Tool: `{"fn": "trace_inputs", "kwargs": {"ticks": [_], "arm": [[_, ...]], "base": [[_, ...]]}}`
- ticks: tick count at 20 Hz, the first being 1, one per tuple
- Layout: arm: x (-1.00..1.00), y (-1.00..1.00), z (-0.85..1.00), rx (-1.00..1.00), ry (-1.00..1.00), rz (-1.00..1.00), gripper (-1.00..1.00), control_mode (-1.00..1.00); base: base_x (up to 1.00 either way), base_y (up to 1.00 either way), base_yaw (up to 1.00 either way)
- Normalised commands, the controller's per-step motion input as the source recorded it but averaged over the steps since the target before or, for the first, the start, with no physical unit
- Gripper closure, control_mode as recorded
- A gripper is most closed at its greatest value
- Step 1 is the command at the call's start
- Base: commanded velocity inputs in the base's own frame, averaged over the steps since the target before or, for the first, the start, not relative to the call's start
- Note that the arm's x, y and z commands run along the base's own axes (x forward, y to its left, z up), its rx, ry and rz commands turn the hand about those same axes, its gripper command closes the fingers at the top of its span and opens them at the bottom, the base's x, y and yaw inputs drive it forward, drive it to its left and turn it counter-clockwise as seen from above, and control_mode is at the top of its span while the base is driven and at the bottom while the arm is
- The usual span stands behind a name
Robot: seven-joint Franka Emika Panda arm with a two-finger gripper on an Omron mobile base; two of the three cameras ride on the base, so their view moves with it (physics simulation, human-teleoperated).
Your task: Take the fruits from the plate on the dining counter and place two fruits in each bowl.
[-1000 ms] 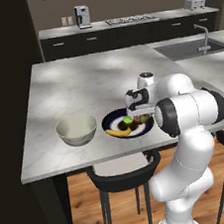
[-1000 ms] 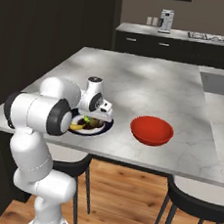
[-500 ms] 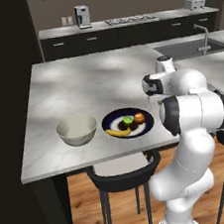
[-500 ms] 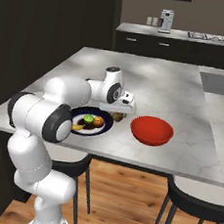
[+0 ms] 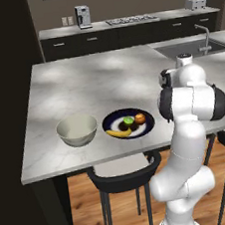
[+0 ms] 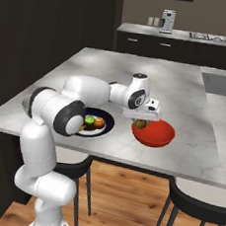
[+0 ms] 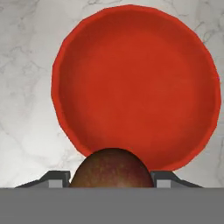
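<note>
**Brown fruit held above the red bowl, release pending**

We see the robot's two-finger gripper (image 6: 141, 122) closed around the brownish-dark oval fruit (image 7: 111, 168), its jaws parted only by the fruit's width. In the hand view the fruit sits at 6 o'clock, with the round red bowl (image 7: 135, 85) spread out above it and its near rim just behind the fruit. From the right base camera the gripper hangs over the bowl's rim at about 10 o'clock, and the bowl looks empty.

The round flat plate with the dark navy rim (image 5: 109, 121) rests on the pale marbled dining counter (image 5: 81, 88), well apart from the gripper. On it lie the yellow banana (image 5: 119, 132), the green round fruit (image 5: 128, 120) and the orange round fruit (image 5: 140, 118). The deep pale grey-white bowl (image 5: 77, 129) stands just beside the plate, at its 9 o'clock.

In our judgement the step in hand is the drop, and it would go best if the gripper moved further over the bowl's centre and came low before opening, since an oval fruit released near the rim could bounce or roll onto the counter. The fingers should then part fully and lift straight up.

We can read no brand, label or writing anywhere.
</note>
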Motion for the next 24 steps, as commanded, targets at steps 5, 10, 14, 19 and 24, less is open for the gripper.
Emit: {"fn": "trace_inputs", "kwargs": {"ticks": [5,10,14,19,24], "arm": [[0.58,-0.63,-0.17,0.07,0.02,0.00,1.00,-1.00],[0.27,-0.52,-0.40,0.04,0.07,0.00,1.00,-1.00],[0.00,0.03,-0.54,0.00,0.06,0.01,1.00,-1.00],[0.00,0.08,-0.19,0.00,0.00,0.00,-1.00,-1.00],[0.00,0.00,-0.02,0.00,0.00,0.00,-1.00,-1.00]], "base": [[0.00,0.00,0.00],[0.00,0.00,0.00],[0.00,0.00,0.00],[0.00,0.00,0.00],[0.00,0.00,0.00]]}}
